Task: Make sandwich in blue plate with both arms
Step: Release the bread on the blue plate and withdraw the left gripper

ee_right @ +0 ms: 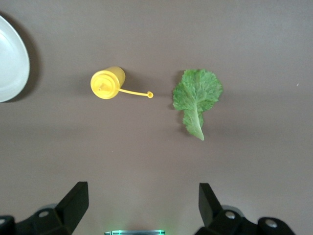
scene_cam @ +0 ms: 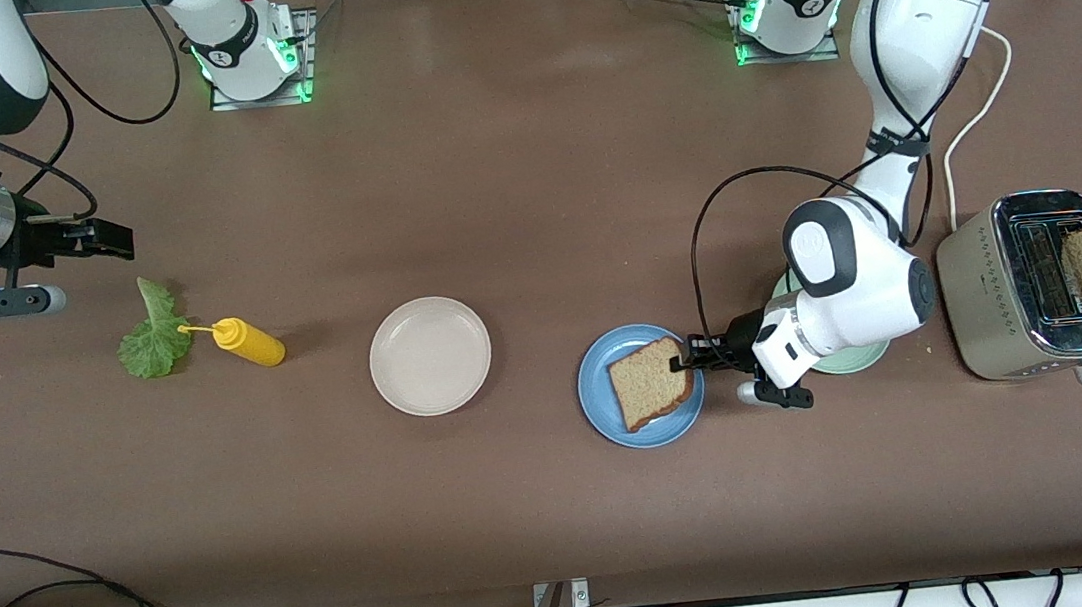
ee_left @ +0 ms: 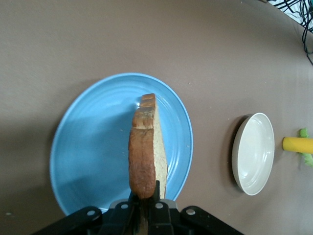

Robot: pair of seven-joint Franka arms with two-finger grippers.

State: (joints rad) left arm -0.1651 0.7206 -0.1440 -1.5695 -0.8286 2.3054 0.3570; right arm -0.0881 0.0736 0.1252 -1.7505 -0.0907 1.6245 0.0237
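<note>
Brown bread slice [ee_left: 146,152] stood on edge over blue plate [scene_cam: 602,408], long axis in line with left tool [scene_cam: 680,361] clamping its crust. We saw right tool [scene_cam: 107,238] wide open above lettuce leaf [scene_cam: 153,339].

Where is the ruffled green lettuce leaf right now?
The ruffled green lettuce leaf lies flat on the table at the right arm's end, beside the yellow squeeze bottle.

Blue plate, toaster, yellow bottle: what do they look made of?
Blue plate: probably glazed ceramic or melamine; smooth, uniform colour with soft sheen and faint concentric rings in the left wrist view. Toaster: brushed or polished metal shell, judging by its silvery reflective sides and mirror-like top rim. Yellow bottle: looks like soft squeeze plastic, matte and opaque, with a thin tethered cap.
</note>
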